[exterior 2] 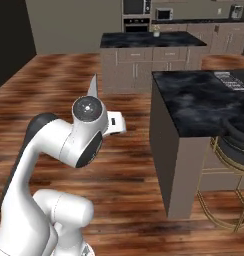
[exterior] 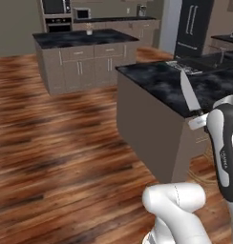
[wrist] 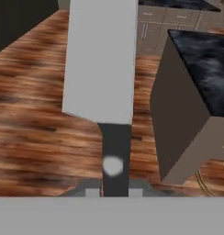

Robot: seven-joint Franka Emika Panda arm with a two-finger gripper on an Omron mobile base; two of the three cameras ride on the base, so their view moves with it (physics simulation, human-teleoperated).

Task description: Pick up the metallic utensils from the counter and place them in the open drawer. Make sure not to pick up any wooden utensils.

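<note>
Gripper (wrist: 113, 193) is pinched tight on the dark handle of the kitchen knife (wrist: 101, 59), w/ both tips clamped low on the handle and the blade running straight out ahead of the hand. In the left base view you can see the knife (exterior: 189, 91) standing point-up above the wrist, off the counter (exterior: 161, 83), which sits just behind and beside it. Handling, as I'd judge it: stiff, thin, smooth metal, prob. light but blade-heavy, so w/ a hold this far back on the handle it may pivot or slip if you swing fast. Keep moves slow, don't bump the tip. The handle is the right place to hold; the flat blade would be slippery and too thin for the pads. Surface: glossy black marble-look top w/ faint veining, hard, so a drop would skid. Room: wood plank floor under and ahead of the hand, 1 taupe island end panel off to the tool's right, a 2nd island (exterior 2: 151, 39) w/ drawers well beyond the tip, ovens on the far wall. Can't spot the open drawer from here; you'll need to find it first.
</note>
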